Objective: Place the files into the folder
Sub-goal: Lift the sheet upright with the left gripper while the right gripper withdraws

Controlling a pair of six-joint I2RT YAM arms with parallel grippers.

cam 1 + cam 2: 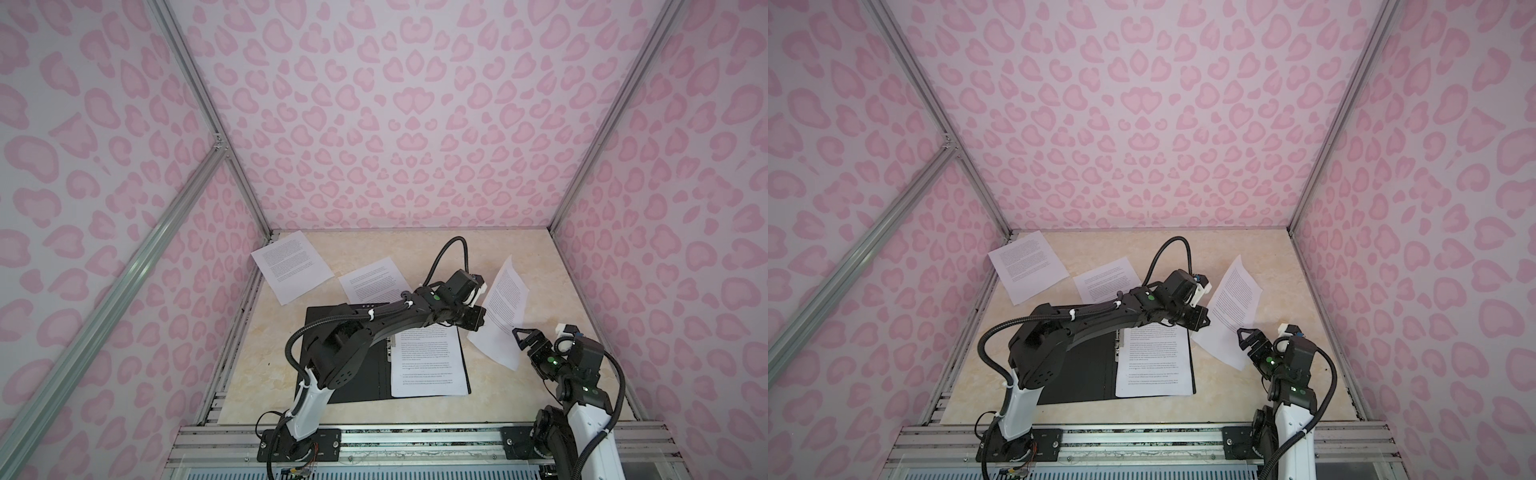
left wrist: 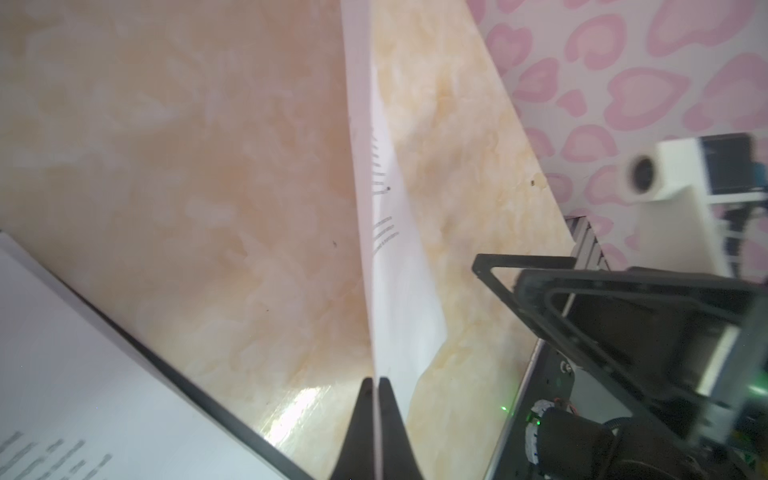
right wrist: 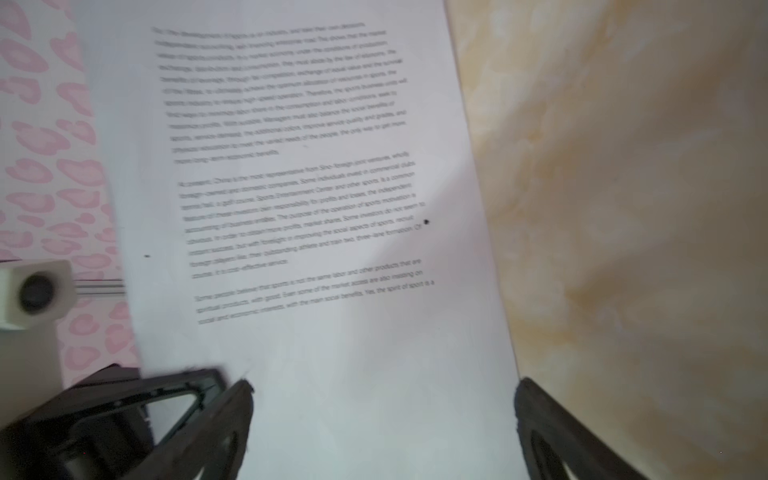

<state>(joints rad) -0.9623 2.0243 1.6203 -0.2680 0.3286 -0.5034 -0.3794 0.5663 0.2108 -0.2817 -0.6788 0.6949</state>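
Note:
The folder (image 1: pixel 361 386) (image 1: pixel 1084 382) lies open on the table, black inside up, with a metal clip (image 1: pixel 389 349) along its spine. One printed sheet (image 1: pixel 428 361) (image 1: pixel 1154 361) rests on its right half. My left gripper (image 1: pixel 478 322) (image 1: pixel 1202 322) (image 2: pixel 377 380) is shut on the edge of another sheet (image 1: pixel 503 307) (image 1: pixel 1233 299) (image 2: pixel 395 270), which stands raised and tilted to the right of the folder. My right gripper (image 1: pixel 523 338) (image 1: pixel 1246 334) (image 3: pixel 384 384) is open at that sheet's lower part, and the page (image 3: pixel 311 187) fills the space between its fingers.
Two more printed sheets lie flat at the back left (image 1: pixel 291 266) (image 1: pixel 1027 264) and behind the folder (image 1: pixel 374 278) (image 1: pixel 1106 278). Pink patterned walls close in the beige table (image 1: pixel 478 407) on three sides. A metal rail (image 1: pixel 415 440) runs along the front.

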